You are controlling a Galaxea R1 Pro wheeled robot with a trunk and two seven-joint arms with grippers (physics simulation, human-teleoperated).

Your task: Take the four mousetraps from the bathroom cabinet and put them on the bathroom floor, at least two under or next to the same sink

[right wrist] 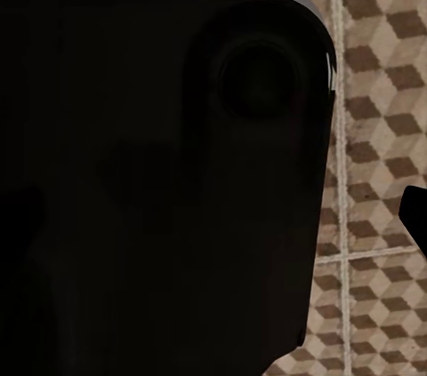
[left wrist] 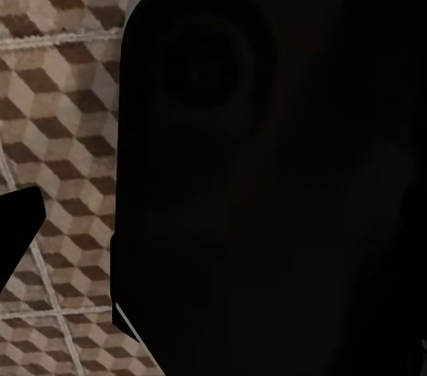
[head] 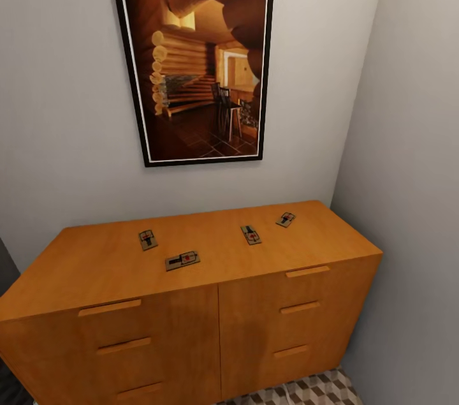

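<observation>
Several mousetraps lie flat on top of the orange-brown cabinet (head: 191, 322) in the head view. One mousetrap (head: 148, 239) sits at the left and another (head: 183, 259) nearer the front edge. A third (head: 250, 234) lies right of centre, and the last (head: 285, 219) is at the back right. All drawers look closed. The bathroom floor (head: 306, 389) shows at the cabinet's foot, and also in the left wrist view (left wrist: 62, 109) and the right wrist view (right wrist: 374, 127). A black finger tip (left wrist: 11, 225) juts into the left wrist view, and another black tip (right wrist: 414, 212) into the right wrist view.
A framed picture (head: 197, 54) hangs on the wall above the cabinet. A grey side wall (head: 414, 169) stands close to the cabinet's right end. A large dark rounded robot part (left wrist: 267, 180) blocks much of the left wrist view, and a similar dark part (right wrist: 151, 172) blocks the right.
</observation>
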